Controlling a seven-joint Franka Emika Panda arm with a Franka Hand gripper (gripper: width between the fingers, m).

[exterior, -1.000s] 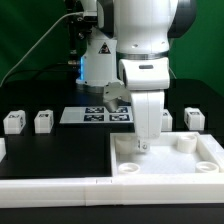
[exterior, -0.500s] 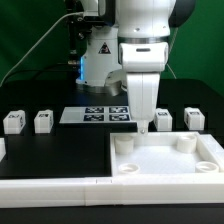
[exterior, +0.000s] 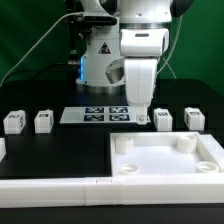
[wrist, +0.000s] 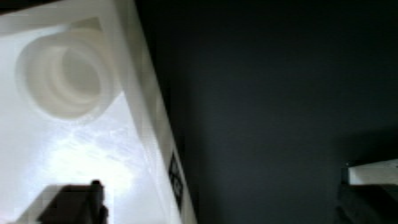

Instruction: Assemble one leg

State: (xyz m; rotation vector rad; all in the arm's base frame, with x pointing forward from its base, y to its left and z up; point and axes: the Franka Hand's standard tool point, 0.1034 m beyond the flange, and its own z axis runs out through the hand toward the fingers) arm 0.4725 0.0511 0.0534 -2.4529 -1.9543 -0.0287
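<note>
The leg (exterior: 163, 119) closest to the action stands on the dark table (exterior: 60, 150) just beside the gripper (exterior: 143, 119), on the exterior view's right of it and apart from it. The Panda arm (exterior: 140, 45) fills the middle of the scene and blocks whatever lies behind it. It also covers a corner of the marker board (exterior: 95, 114), which lies just past the gripper toward the exterior view's left. In front of the gripper and lower sits the big white square tabletop (exterior: 165, 158), with round sockets at its corners.

From the wrist, one socket (wrist: 71, 75) shows, washed out by glare. Two dark fingers sit far apart at the frame's bottom corners with bare table across the middle, so the jaws stand wide and hold nothing. A white scrap at the opposite border is too cut off to name.

Of the other legs, one (exterior: 195, 117) is further toward the exterior view's right. Two (exterior: 43, 121) (exterior: 12, 121) stand well apart on the gripper's other side.
</note>
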